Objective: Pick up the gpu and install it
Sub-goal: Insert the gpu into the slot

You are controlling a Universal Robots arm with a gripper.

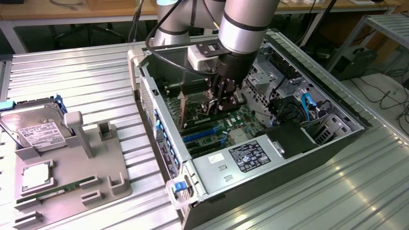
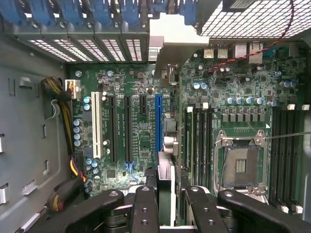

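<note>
Black-fingered gripper (image 2: 166, 206) clamped on thin green gpu card (image 2: 165, 191) held edge-on, silver bracket (image 2: 170, 41) at its far end, card standing over green motherboard (image 2: 131, 126) beside long blue slot (image 2: 158, 122), inside open black computer case (image 1: 300, 158)

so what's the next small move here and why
Probably a slow, straight press toward the motherboard. The end effector is inside the pc case, shut on the gpu. The card stands edge-on alongside the blue slot, with its silver bracket at the rear openings. I cannot tell whether it is seated yet, so go gently.
</note>
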